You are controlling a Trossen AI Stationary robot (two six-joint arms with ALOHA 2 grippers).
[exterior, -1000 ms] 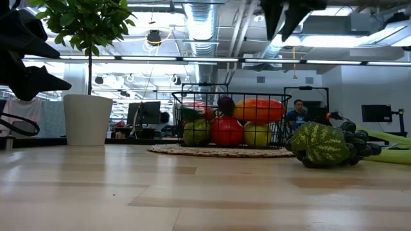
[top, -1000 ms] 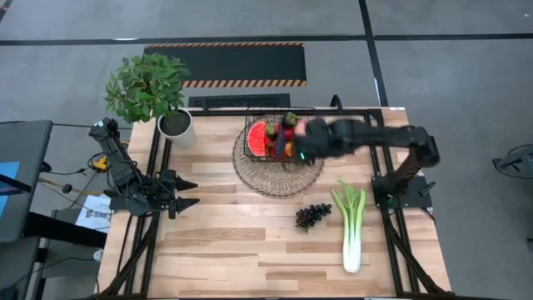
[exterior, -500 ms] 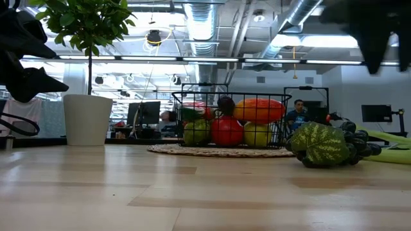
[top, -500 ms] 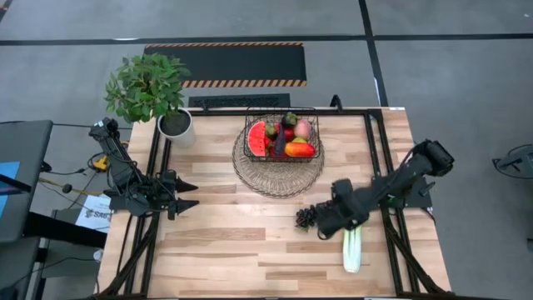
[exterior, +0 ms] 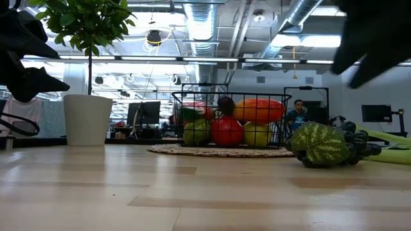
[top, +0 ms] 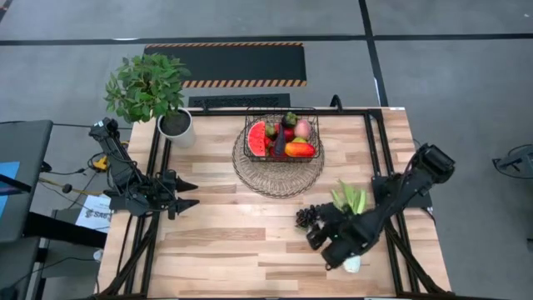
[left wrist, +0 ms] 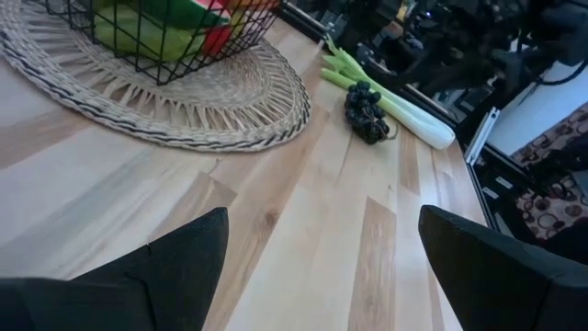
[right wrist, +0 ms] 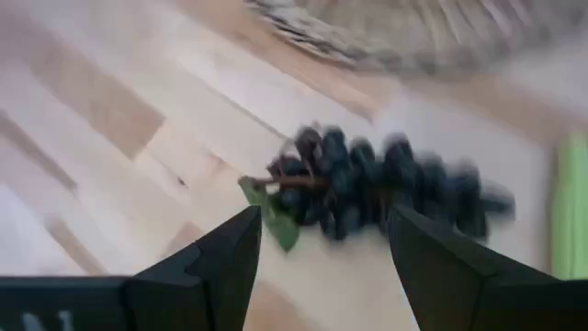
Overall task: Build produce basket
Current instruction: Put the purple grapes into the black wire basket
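Note:
The dark wire basket (top: 281,138) stands on a round woven mat (top: 277,173) at the table's far middle. It holds produce: a watermelon slice (top: 257,137), an orange-red mango (top: 301,150), a peach (top: 302,128). Dark grapes (top: 306,216) (right wrist: 367,188) lie on the table right of centre. Beside them lies the leek (top: 351,199), its middle hidden under my right arm. My right gripper (top: 318,237) (right wrist: 322,262) hovers open just on the near side of the grapes, tipped down toward them, touching nothing. My left gripper (top: 188,193) (left wrist: 322,267) waits open at the left edge.
A leafy plant in a white pot (top: 176,127) stands at the far left corner. Bare wood lies between the mat and the near edge. In the low view the grapes' green leaf (exterior: 318,144) faces the camera, and a person sits in the room behind.
My right gripper has swung from above the basket toward the table's near right and come down, ending low beside the grapes and over the leek. The produce in the basket, the grapes and the leek have not moved.

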